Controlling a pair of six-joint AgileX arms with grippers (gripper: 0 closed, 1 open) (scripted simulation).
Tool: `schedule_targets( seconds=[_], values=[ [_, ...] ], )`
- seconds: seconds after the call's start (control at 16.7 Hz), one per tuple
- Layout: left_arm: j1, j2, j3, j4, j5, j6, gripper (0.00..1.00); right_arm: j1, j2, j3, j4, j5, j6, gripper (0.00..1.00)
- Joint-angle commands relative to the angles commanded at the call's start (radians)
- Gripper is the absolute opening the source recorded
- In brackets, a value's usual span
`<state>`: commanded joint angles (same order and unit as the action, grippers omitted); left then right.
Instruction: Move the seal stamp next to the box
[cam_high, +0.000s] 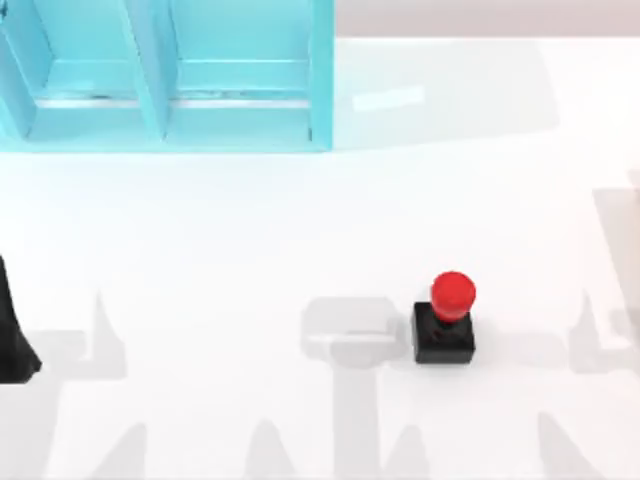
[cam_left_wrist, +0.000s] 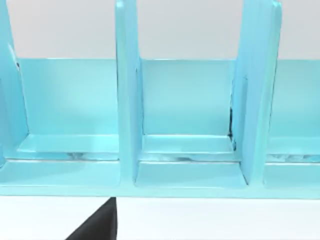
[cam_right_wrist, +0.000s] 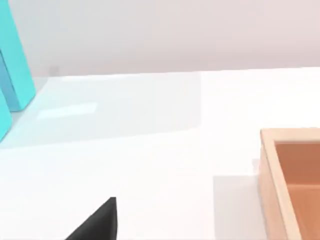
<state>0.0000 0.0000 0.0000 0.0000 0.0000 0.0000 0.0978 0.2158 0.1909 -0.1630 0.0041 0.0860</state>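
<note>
Upright seal stamp (cam_high: 444, 318) stands well right of left gripper (cam_high: 14, 330).

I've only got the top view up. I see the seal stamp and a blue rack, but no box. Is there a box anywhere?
Observer: Yes. The right wrist view shows a light wooden box resting on the white table, well apart from the blue rack.
Operator: Is it lidded or open?
Observer: Open on top. Its rim and one inner wall show, and I cannot tell whether anything is inside.
</note>
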Motion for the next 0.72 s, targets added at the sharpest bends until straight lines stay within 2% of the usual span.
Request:
schedule_targets(
  seconds=[0.3,0.72],
  values=[
    [0.000,0.000,0.000,0.000,0.000,0.000,1.00,0.179,0.433,0.344,-0.311,0.016,0.155,1.00],
    [0.000,0.000,0.000,0.000,0.000,0.000,1.00,0.398,1.171,0.950,-0.831,0.026,0.381,1.00]
  ],
)
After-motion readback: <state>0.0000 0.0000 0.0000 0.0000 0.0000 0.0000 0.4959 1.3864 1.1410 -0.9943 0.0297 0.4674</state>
